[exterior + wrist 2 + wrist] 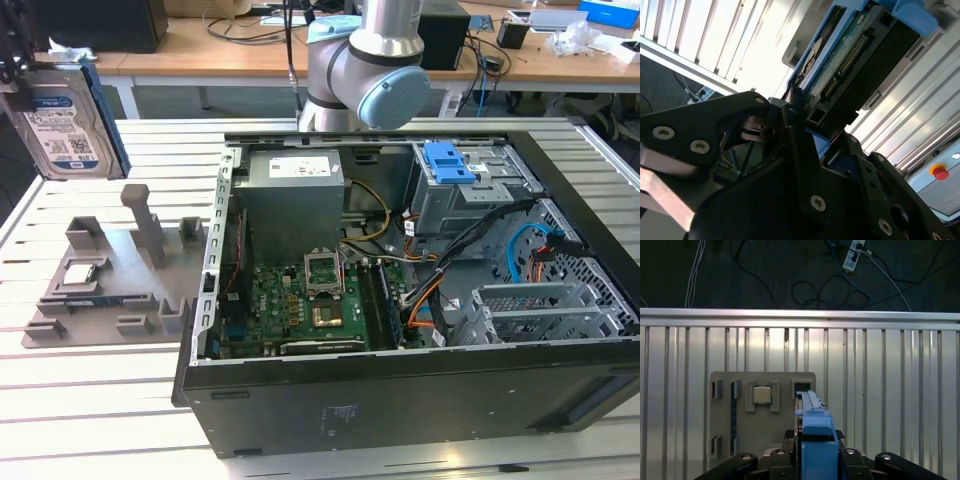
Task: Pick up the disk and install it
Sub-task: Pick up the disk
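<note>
Disk's up: the gripper (819,131) has its fingers (799,150) pinching the disk (62,118), which hangs on edge, lifted off the grey parts fixture (110,265) and well apart from the open computer case (400,300), probably to carry it clear of snags.

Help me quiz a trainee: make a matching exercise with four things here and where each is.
1 silver hard drive in blue plastic frame
2 square silver processor chip
3 blue plastic bracket
4 green circuit board

A atop grey metal drive cage
B clamped in the gripper
C inside open black case
D on grey fixture plate

Pairs: 1-B, 2-D, 3-A, 4-C
</note>
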Tool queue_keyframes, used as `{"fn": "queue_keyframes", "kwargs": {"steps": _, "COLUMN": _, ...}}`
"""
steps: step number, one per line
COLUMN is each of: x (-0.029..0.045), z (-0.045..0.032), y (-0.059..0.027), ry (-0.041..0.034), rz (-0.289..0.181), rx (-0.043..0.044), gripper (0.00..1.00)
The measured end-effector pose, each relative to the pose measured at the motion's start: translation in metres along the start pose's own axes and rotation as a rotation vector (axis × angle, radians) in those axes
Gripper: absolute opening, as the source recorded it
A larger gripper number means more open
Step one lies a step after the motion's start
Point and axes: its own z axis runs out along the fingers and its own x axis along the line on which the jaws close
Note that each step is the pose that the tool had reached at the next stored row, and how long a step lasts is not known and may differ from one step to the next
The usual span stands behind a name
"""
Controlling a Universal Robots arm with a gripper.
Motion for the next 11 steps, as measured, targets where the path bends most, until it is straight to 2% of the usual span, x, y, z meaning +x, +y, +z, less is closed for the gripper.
{"fn": "queue_keyframes", "kwargs": {"steps": 4, "x": -0.0002, "z": -0.0091, "y": 0.0004, "ry": 0.0, "rz": 0.0, "rx": -0.0001, "gripper": 0.37}}
{"fn": "queue_keyframes", "kwargs": {"steps": 11, "x": -0.0003, "z": -0.0194, "y": 0.0008, "ry": 0.0, "rz": 0.0, "rx": 0.0, "gripper": 0.37}}
